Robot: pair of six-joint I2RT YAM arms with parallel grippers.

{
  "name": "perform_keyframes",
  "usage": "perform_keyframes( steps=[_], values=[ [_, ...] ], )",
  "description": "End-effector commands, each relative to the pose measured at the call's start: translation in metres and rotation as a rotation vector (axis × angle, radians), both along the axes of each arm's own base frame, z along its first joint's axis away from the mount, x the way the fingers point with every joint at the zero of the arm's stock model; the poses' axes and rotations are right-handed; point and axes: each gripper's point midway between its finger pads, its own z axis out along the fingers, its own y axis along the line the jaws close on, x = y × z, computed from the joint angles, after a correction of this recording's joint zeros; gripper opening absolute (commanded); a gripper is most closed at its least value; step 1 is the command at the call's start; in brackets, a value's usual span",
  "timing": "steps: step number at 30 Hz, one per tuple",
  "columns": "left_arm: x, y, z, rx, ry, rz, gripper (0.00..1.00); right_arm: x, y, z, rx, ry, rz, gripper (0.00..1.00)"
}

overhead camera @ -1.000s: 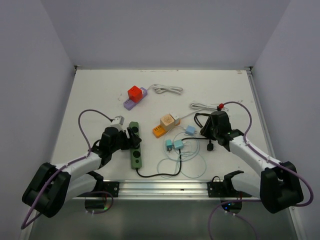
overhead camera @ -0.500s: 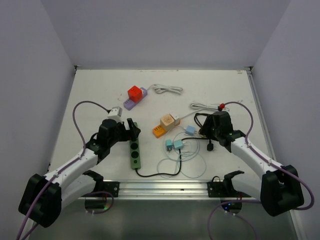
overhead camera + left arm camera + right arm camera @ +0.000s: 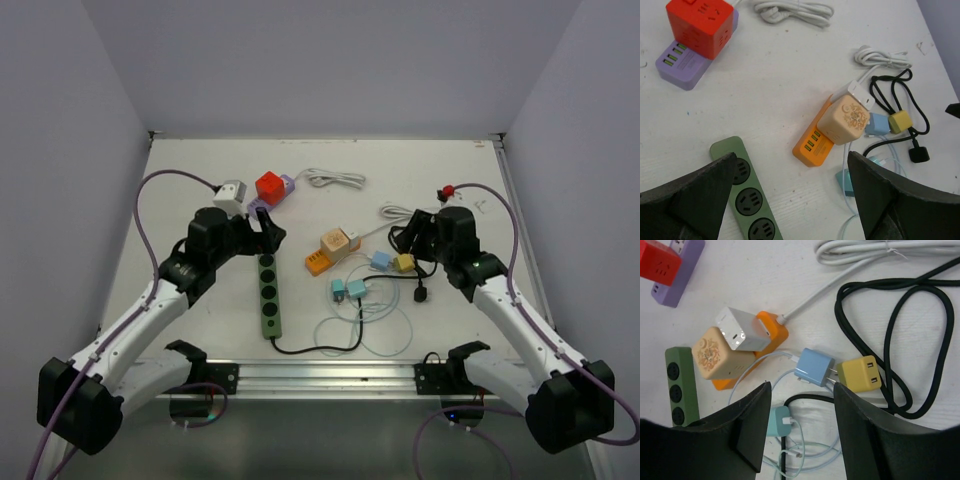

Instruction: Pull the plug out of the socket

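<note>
A green power strip [image 3: 270,295] lies in front of the left arm, and its far end shows in the left wrist view [image 3: 742,192]. An orange socket block [image 3: 318,263] carries a beige cube plug [image 3: 337,241] and a white adapter [image 3: 742,329]. A blue charger [image 3: 813,366] lies beside a yellow adapter [image 3: 859,373]. My left gripper [image 3: 262,222] is open and empty above the strip's far end, and also shows in the left wrist view [image 3: 791,156]. My right gripper [image 3: 415,235] is open and empty over the blue charger and black cord, as its wrist view [image 3: 801,386] shows.
A red cube [image 3: 269,185] sits on a purple socket block [image 3: 258,208] at the back, with a white cable [image 3: 335,178] beside it. Two teal chargers [image 3: 348,290] with thin looped cables lie mid-table. A loose black plug [image 3: 421,294] and coiled black cord [image 3: 920,340] lie near the right gripper.
My left gripper has lifted off the green strip and moved toward the far side. My right gripper has risen, uncovering the yellow adapter.
</note>
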Motion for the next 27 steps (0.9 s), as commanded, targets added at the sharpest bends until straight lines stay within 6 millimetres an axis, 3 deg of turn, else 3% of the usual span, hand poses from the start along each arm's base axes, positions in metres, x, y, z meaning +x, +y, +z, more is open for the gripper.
perform_keyframes(
  steps=[1, 5, 9, 13, 14, 16, 18, 27],
  values=[
    [0.004, -0.010, 0.035, 0.015, -0.049, -0.085, 0.96, 0.005, 0.023, 0.030, 0.032, -0.067, 0.155, 0.57],
    [0.012, -0.014, 0.071, 0.033, -0.109, -0.114, 0.99, 0.007, 0.040, 0.038, 0.025, -0.077, 0.239, 0.61],
    [0.022, -0.016, 0.091, 0.039, -0.163, -0.114, 1.00, 0.011, 0.058, 0.048, -0.014, -0.094, 0.316, 0.63],
    [0.029, -0.013, 0.081, 0.088, -0.175, -0.108, 1.00, 0.024, 0.070, 0.073, -0.117, -0.136, 0.348, 0.66],
    [0.029, -0.009, 0.068, 0.108, -0.161, -0.094, 1.00, 0.028, 0.066, 0.064, -0.148, -0.097, 0.325, 0.66],
    [0.028, -0.006, 0.052, 0.127, -0.149, -0.089, 1.00, 0.036, 0.070, 0.076, -0.141, -0.093, 0.313, 0.66],
    [0.025, -0.001, 0.035, 0.152, -0.132, -0.082, 0.99, 0.041, 0.076, 0.074, -0.137, -0.060, 0.315, 0.66],
    [0.016, 0.024, 0.055, 0.182, -0.200, 0.018, 1.00, 0.048, 0.120, 0.053, -0.140, -0.038, 0.419, 0.67]
  ],
)
